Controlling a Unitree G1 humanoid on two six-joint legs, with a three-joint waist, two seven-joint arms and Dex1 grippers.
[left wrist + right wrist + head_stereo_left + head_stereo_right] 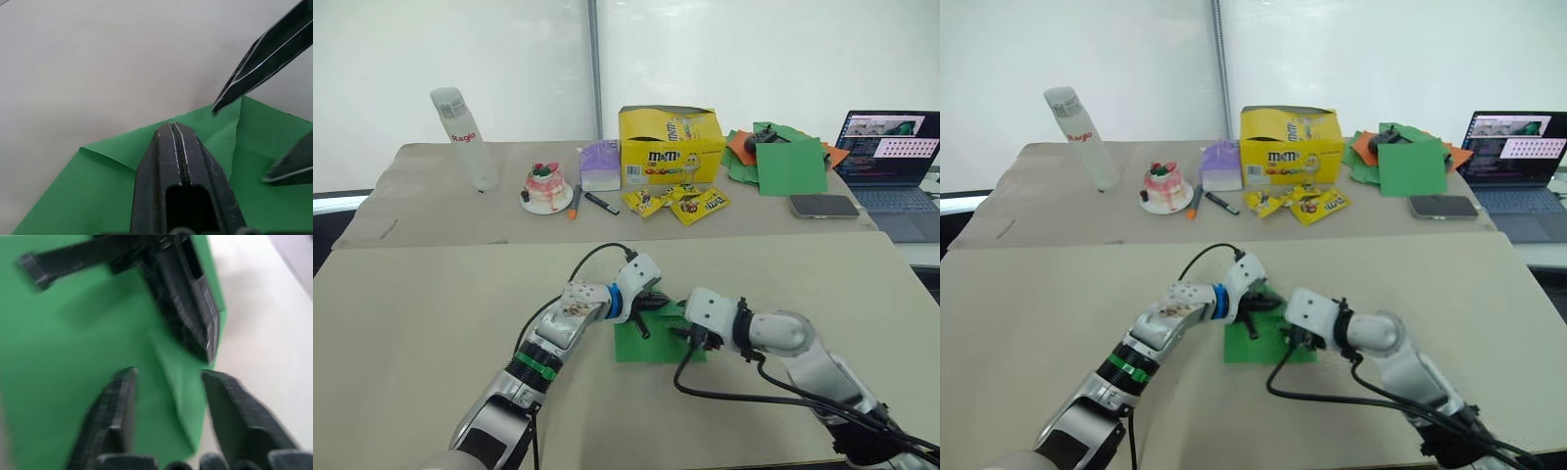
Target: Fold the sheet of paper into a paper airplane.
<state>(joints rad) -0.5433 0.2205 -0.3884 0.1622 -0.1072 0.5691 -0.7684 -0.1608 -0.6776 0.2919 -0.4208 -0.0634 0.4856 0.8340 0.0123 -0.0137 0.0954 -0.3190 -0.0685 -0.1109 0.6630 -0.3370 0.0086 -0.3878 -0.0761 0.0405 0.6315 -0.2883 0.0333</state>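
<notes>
A beige tabletop (431,323) fronts a white wall. On it, well in front of the yellow cardboard candy box (670,144), lies the thin bright green sheet of paper (651,343), corner flaps partly folded. The left gripper (172,128), fingers pressed together, pins it; the right gripper (168,374) hovers spread over a flap. Best to keep it pinned while creasing. Its long axis looks to run toward the box; the nose direction is unclear.
</notes>
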